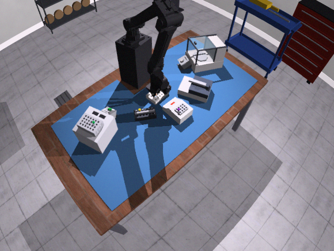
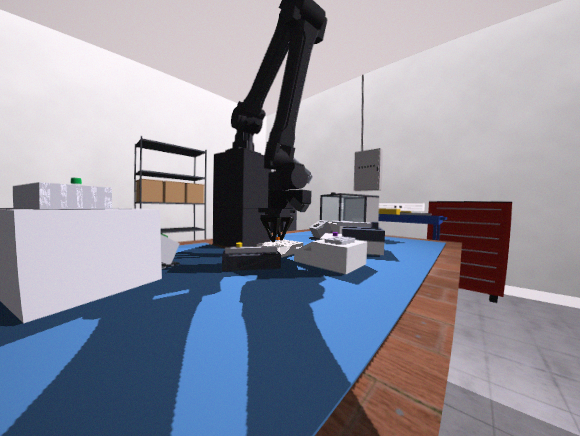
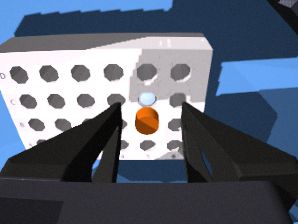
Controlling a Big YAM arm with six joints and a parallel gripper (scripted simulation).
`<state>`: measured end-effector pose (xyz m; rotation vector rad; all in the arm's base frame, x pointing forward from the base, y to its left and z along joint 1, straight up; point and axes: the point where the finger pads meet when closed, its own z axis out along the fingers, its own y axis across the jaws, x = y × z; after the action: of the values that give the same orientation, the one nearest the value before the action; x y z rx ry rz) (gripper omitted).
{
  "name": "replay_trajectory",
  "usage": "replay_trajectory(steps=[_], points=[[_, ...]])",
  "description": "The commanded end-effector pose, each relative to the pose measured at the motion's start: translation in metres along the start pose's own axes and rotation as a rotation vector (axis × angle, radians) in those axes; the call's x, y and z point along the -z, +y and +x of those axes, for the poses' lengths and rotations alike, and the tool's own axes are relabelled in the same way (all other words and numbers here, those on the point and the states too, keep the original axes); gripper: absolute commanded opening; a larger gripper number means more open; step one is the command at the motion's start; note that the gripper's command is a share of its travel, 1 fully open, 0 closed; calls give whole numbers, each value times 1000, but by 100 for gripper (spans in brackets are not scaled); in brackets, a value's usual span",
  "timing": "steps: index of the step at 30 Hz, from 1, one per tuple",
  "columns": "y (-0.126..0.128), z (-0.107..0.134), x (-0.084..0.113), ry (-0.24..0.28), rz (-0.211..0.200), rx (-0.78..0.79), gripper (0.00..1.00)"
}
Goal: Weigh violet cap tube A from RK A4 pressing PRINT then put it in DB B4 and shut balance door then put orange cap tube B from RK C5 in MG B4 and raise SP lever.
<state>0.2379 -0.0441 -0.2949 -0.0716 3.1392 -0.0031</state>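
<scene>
From above, our violet tube (image 1: 178, 109) (image 2: 335, 234) stands at four o'clock in the dry block (image 1: 170, 109) (image 2: 327, 256), seemingly home; our gripper (image 1: 156, 94) (image 2: 277, 235) (image 3: 151, 111), partly open, holds nothing; the orange tube (image 2: 278, 238) (image 3: 147, 123) awaits moving.

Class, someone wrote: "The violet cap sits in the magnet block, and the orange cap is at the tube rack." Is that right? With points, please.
Not quite: the violet cap (image 1: 178, 109) (image 2: 335, 233) sits in the dry block (image 1: 177, 117) (image 2: 355, 257), as the top view shows. The orange cap (image 3: 147, 121) is indeed at the tube rack (image 1: 151, 99) (image 3: 60, 87).
</scene>
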Motion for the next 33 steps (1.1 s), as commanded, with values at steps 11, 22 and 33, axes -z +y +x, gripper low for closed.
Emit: replay_trajectory(steps=[11,22,33], points=[[1,3,1,4,-2,-1,36],[1,3,1,4,-2,-1,9],[2,3,1,4,-2,-1,9]])
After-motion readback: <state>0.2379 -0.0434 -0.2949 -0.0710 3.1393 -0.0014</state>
